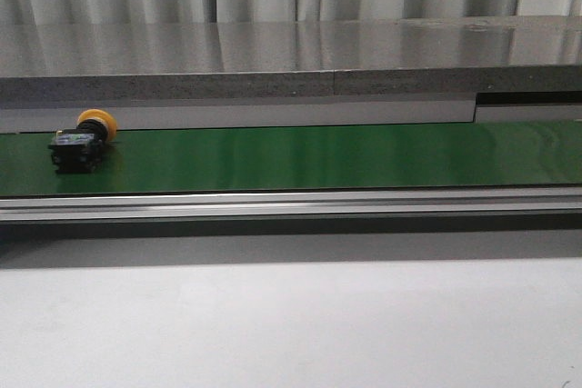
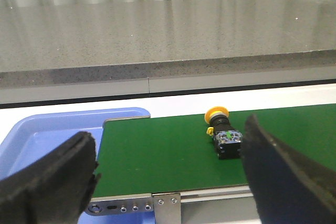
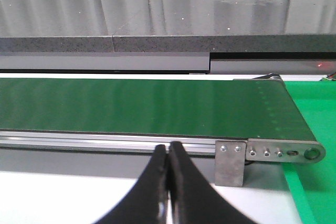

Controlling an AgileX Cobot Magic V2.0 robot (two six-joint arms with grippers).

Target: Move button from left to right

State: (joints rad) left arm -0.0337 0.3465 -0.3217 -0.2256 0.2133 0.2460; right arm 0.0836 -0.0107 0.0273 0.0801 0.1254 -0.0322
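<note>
The button [image 1: 80, 141], with a yellow-orange mushroom cap on a black body with a bluish-green label, lies on its side on the green conveyor belt [image 1: 318, 156] at the far left. It also shows in the left wrist view [image 2: 223, 134]. My left gripper [image 2: 168, 156] is open and empty, held in front of the belt's near edge, with the button just inside its right finger [image 2: 278, 177]. My right gripper [image 3: 168, 153] is shut and empty, in front of the belt's right end. Neither gripper shows in the front view.
A blue tray [image 2: 47, 135] sits off the belt's left end. A metal end bracket [image 3: 278, 153] and a green surface [image 3: 315, 129] lie at the belt's right end. A grey stone ledge [image 1: 291, 61] runs behind the belt, an aluminium rail [image 1: 291, 204] along its front.
</note>
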